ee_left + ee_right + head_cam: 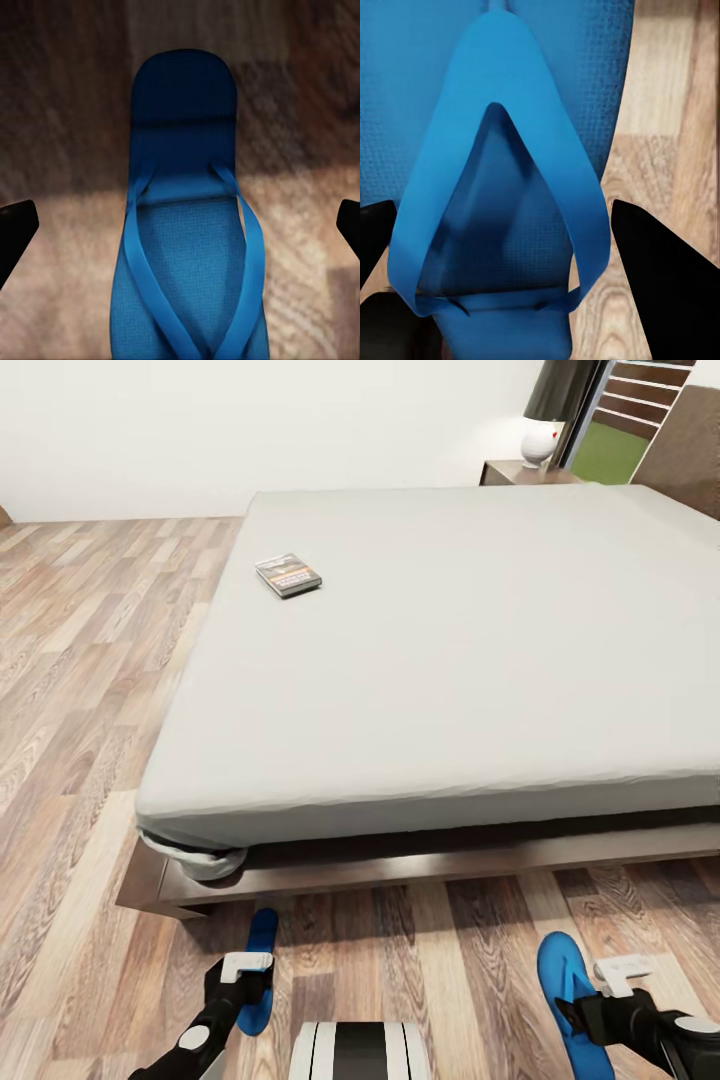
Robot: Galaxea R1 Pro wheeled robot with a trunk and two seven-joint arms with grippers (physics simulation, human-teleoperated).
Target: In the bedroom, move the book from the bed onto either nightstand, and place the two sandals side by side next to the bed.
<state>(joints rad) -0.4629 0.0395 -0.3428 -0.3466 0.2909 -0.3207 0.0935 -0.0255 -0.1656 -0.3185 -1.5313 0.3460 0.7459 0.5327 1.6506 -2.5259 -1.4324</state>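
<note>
Sandals: two bright blue flip-flops, the left flat on the wood-plank floor (90,660), the right held up in the right gripper, just off the long side of the bed (450,640). Left sandal (260,968) lies near the bed's foot corner; right sandal (568,1000) is held well apart from it, further along the same bed edge. They are not yet side by side.

Book (288,574): small paperback, dark cover, lying on the mattress toward the bed's foot end, untouched.

Nightstand (515,472): dark cabinet beyond the far corner of the bed, white lamp (540,440) on top.

Left gripper (240,975): above the left sandal, fingers spread wide with the sandal between and clear of both tips in the wrist view.

Right gripper (502,247): fingers parted either side of the thong strap (502,150), close in; sandal grasped.

Risks: holding the soft strap alone may let the right sandal swing or slip out; a low descent could press fingertips into the floor; dragging either sandal may leave the pair skewed, not parallel.
</note>
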